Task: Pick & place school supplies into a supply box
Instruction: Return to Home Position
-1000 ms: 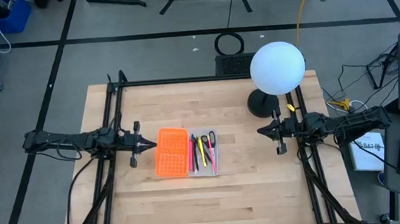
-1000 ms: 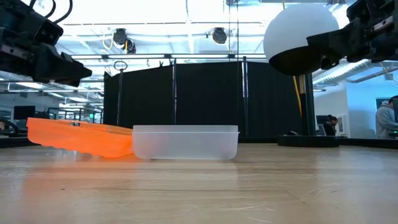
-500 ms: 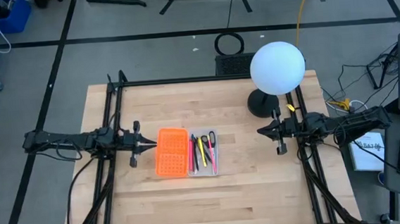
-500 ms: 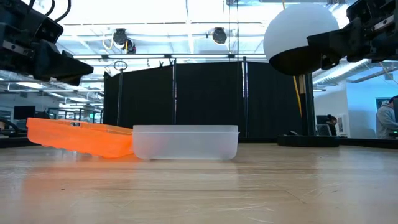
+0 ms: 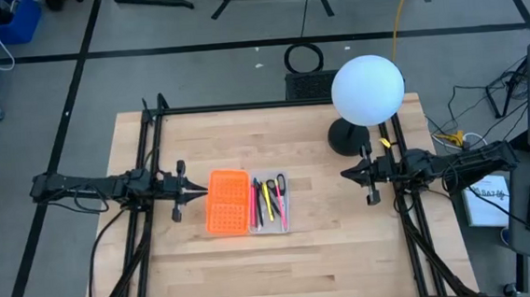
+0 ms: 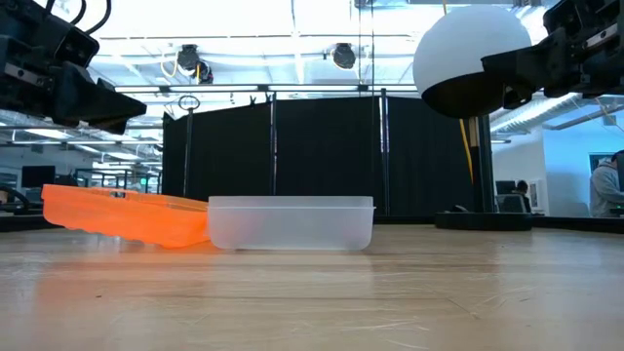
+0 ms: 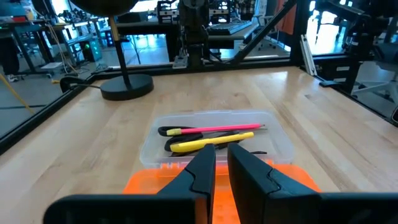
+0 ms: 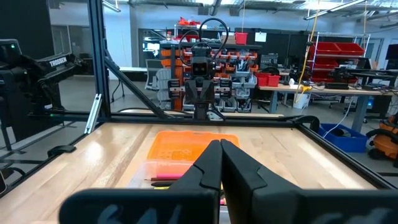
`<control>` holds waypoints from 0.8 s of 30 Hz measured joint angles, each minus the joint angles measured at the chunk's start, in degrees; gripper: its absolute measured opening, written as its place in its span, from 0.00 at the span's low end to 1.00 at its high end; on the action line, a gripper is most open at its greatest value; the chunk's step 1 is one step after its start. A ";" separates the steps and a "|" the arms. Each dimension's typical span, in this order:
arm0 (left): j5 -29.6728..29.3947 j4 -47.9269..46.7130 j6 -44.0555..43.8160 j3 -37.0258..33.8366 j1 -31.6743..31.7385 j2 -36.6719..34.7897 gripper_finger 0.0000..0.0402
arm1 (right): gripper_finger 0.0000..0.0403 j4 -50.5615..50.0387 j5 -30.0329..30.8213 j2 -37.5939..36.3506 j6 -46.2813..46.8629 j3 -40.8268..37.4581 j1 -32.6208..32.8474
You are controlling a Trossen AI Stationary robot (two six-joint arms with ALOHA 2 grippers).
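Pens (image 5: 268, 201) are lying lengthwise inside the clear tray (image 5: 272, 229) of the supply box (image 5: 249, 226), which is sitting flat near the middle of the wooden table (image 5: 338, 256). Among them a yellow pen (image 7: 211, 143) is resting just beside a pink pencil (image 7: 219, 129), with darker pens lying under and next to them, and the black-handled scissors (image 5: 281, 183) are showing toward the tray's end nearest the lamp (image 5: 367, 90). The orange gridded panel (image 5: 226, 202) is lying open, joined to the side of the tray that is facing the left arm; in the low view it is sloping, its outer edge riding higher than its joined edge. The left gripper (image 5: 189, 188) is hovering above the table just beside the panel's outer edge and pointing at the box, its fingers (image 7: 202, 168) standing a narrow slit apart and gripping nothing. The right gripper (image 5: 345, 173) is hanging over the table well apart from the box on the tray's side, near the lamp's black base, its fingers (image 8: 208, 165) pressing together with nothing between them. Both grippers are sitting well above the tabletop in the low view.
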 joint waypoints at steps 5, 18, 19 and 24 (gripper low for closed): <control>-0.04 0.02 0.00 0.00 0.01 0.00 0.13 | 0.00 0.00 0.00 0.00 0.00 0.00 0.00; -0.63 0.07 0.02 0.02 0.00 0.00 0.13 | 0.00 0.00 0.00 0.00 0.00 0.00 -0.02; -0.63 0.09 0.02 0.02 0.01 0.00 0.13 | 0.00 0.00 0.00 0.00 0.00 0.00 0.00; -0.63 0.09 0.02 0.04 0.01 0.00 0.13 | 0.00 0.00 0.00 0.00 0.00 0.00 -0.02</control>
